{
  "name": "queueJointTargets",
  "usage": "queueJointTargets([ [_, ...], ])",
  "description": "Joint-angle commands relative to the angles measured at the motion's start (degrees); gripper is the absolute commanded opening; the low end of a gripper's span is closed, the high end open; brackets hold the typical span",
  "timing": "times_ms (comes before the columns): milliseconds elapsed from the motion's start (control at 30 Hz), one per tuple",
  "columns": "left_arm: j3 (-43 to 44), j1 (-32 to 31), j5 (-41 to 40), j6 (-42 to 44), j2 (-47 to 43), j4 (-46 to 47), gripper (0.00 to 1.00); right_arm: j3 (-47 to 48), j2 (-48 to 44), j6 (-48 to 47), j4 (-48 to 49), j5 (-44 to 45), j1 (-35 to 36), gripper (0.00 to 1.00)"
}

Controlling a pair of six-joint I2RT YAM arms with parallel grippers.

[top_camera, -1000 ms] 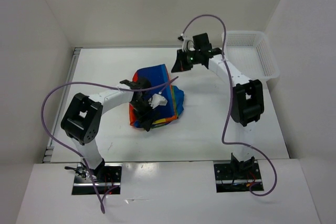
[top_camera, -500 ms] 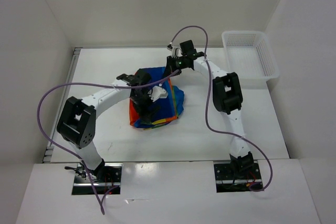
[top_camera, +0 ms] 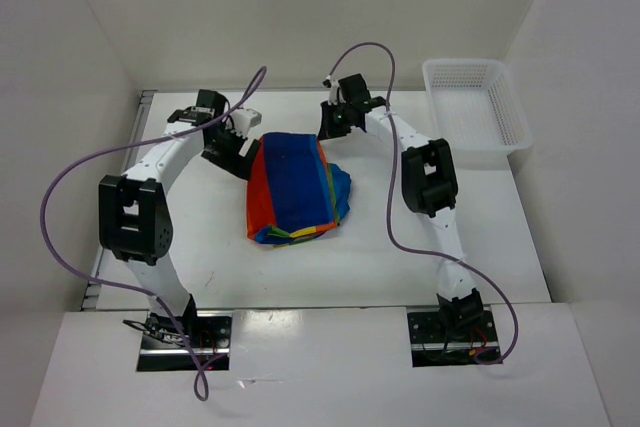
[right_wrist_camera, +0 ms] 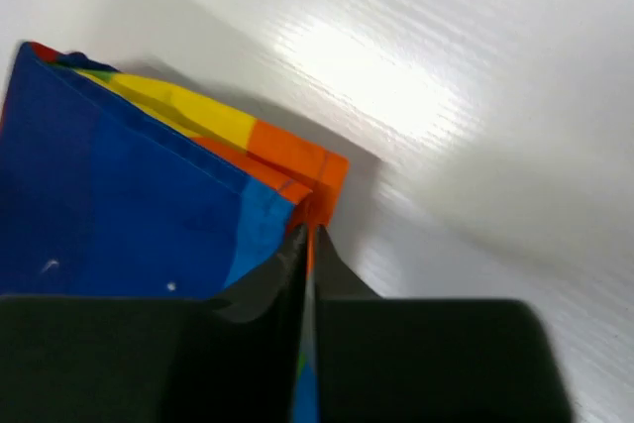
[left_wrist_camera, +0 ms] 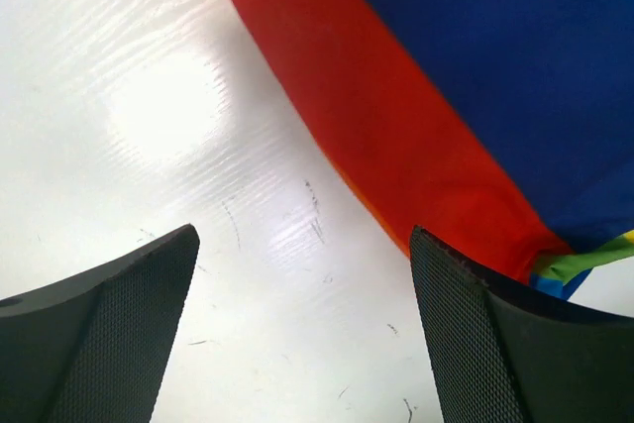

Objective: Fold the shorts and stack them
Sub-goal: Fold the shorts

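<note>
I see the shorts [top_camera: 292, 187] lying folded into a compact bundle near the middle of the bench [top_camera: 420, 247], blue panel uppermost with red and orange stripes running down their left side and a bit of green and yellow showing at the near edge. My left pincer [left_wrist_camera: 302, 233] sits just off the far-left corner of the bundle with its jaws spread wide and nothing between them. In its wrist view only bare bench lies in the gap, and the red stripe passes just beside the right-hand finger [left_wrist_camera: 495, 344]. My right pincer [right_wrist_camera: 305, 230] is at the far-right corner of the bundle, jaws pressed together with nothing between them, just at the orange edge, so it does not yet have hold of the cloth at that corner. From above, both arms reach to the far side of the cloth, one at each far corner. The white mesh basket [top_camera: 478, 107] stands at the far right of the bench, well apart from the shorts
</note>
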Motion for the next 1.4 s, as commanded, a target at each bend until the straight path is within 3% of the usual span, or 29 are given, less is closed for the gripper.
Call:
queueJointTargets([
  [0, 0.2, -0.8, 3.6, -2.1, -1.2, -0.5, 0.94, 4.6, -4.3, -3.3, 0.5, -0.5, 0.4, 0.15],
  [133, -4.1, -1.7, 6.2, -1.6, -6.5, -1.8, 0.84, 2.8, -13.3, -7.4, -1.4, -0.5, 0.4, 0.19],
  [267, -10.5, -5.3, 7.3, 0.1, -11.0, -3.2, 0.66, -12.7, -25.7, -13.8, -2.8, -2.6, 1.7, 0.05],
  [367, -14.9, -4.8, 8.2, -1.5, -12.2, -2.7, 0.61, -26.9, -35.7, -22.6, -4.6, -8.8, 6.8, 0.02],
  [400, -15.8, -4.2, 9.2, -1.5, -12.2, -2.0, 0.61, -30.4, -37.9, -24.1, -3.7, -9.4, 11.5, 0.02],
  [500, -17.9, -2.0, 10.1, -5.6, -9.4, 1.3, 0.63, -40.1, -43.1, -23.9, 2.3, -10.1, 19.9, 0.00],
  [633, -12.5, 1.6, 7.9, -8.1, -4.3, 4.3, 0.65, -39.8, -38.8, -21.3, 7.7, -10.0, 25.0, 0.00],
  [833, -4.5, 3.7, 7.3, -9.7, 0.5, 9.7, 0.71, -41.4, -33.6, -19.7, 16.8, -0.9, 30.8, 0.00],
  [1033, -0.5, 3.7, 12.9, -10.8, 7.5, 12.5, 0.71, -37.9, -27.0, -17.7, 21.2, 8.0, 31.4, 0.00],
  [1367, 6.5, 2.5, 11.7, -11.9, 16.5, 13.2, 0.72, -33.8, -21.3, -17.4, 21.8, 10.7, 31.4, 0.00],
])
